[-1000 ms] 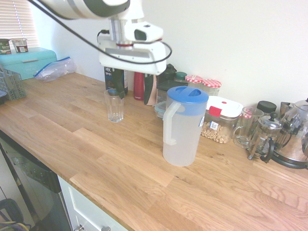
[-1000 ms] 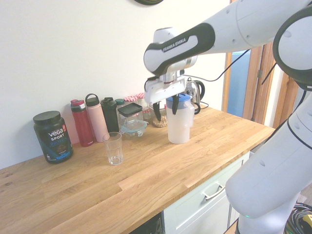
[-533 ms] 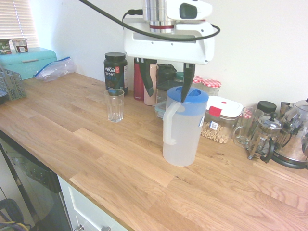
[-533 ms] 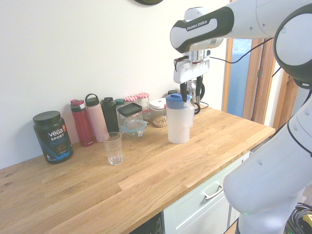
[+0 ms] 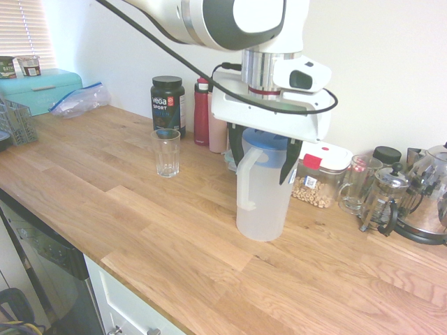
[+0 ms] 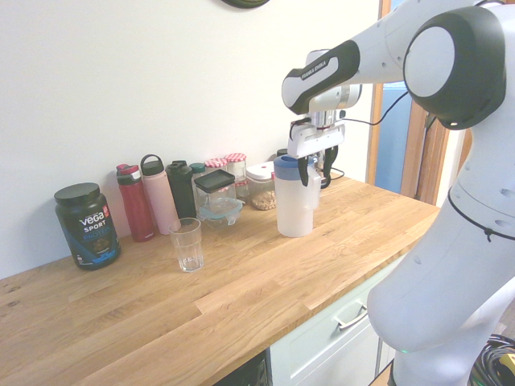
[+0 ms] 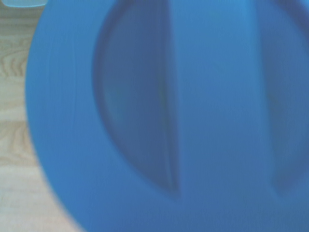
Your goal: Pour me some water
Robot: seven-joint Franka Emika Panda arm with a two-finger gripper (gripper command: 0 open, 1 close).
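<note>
Water itself can't be made out by eye; you only have the frosted jug [image 5: 260, 199] it would sit in, standing upright on the wooden counter [image 5: 140, 230]. Your claw [image 5: 262, 157] points straight down over the jug, spread wide and gripping nothing, one dark finger [image 5: 289, 159] hanging on each side of the blue lid [image 5: 269, 139]; whether either finger touches the jug you cannot tell. Second exterior view agrees: claw [image 6: 312, 170] straddling the jug top [image 6: 286, 162], jaws apart. Wrist view is filled with the blurred blue lid [image 7: 169, 116], close up, a strip of counter wood at one edge. Jug handle [image 5: 244, 183] faces the counter's front edge; the small ribbed glass [image 5: 165, 153] stands well apart along the counter, upright. Behind the glass by the wall: black tub [image 5: 167, 103], red bottle [image 5: 201, 115]. Beyond the jug: white-lidded food box [image 5: 318, 180], glass mug [image 5: 357, 183], coffee press [image 5: 383, 199], kettle [image 5: 431, 195].
</note>
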